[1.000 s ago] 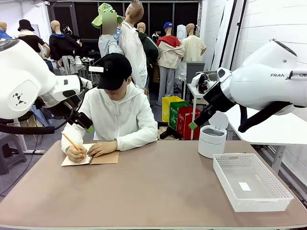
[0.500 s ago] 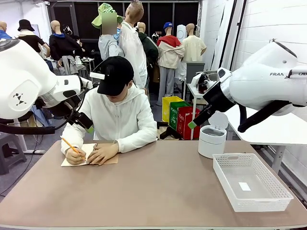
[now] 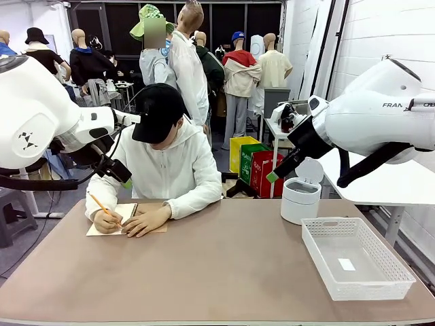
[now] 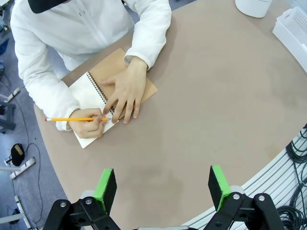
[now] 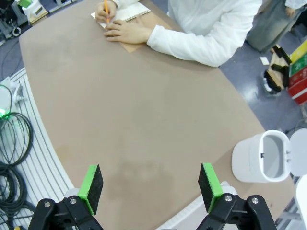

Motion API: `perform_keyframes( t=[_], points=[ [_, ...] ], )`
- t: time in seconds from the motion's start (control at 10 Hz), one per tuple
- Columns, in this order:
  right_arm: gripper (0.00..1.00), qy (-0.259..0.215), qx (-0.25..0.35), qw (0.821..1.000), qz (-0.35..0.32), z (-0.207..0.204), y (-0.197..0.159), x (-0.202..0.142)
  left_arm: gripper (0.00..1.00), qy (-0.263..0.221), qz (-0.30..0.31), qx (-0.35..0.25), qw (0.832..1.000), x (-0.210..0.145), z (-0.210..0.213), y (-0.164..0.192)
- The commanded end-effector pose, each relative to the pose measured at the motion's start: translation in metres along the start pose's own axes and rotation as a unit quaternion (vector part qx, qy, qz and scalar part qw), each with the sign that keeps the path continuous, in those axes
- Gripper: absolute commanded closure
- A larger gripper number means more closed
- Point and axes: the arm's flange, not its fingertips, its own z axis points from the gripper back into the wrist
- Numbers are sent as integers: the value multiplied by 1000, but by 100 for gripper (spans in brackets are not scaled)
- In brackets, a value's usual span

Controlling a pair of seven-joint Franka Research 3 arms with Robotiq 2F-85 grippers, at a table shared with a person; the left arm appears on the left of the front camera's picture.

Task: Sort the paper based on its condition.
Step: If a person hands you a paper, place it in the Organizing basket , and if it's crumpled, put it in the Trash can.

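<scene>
Both jaws gape; basket (image 3: 317,257) holds a label (image 3: 346,264).

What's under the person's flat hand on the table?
The hand lies on an open spiral notebook, across its binding and brown cover. The part of the page beneath the palm is covered.

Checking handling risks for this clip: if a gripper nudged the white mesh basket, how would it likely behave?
The white mesh basket looks like thin perforated plastic holding just a small label, so probably light and apt to slide on the smooth table. Its low, wide shape suggests it is unlikely to tip.
</scene>
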Motion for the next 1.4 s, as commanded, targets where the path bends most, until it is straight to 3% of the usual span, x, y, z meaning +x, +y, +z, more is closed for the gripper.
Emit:
perform_keyframes(
  t=[0.0, 1.3],
  points=[
    [0, 3, 2, 1000, 2, 0, 0, 0, 0, 1, 0, 0, 1000, 0, 0, 0],
    [0, 3, 2, 1000, 2, 0, 0, 0, 0, 1, 0, 0, 1000, 0, 0, 0]
  ],
)
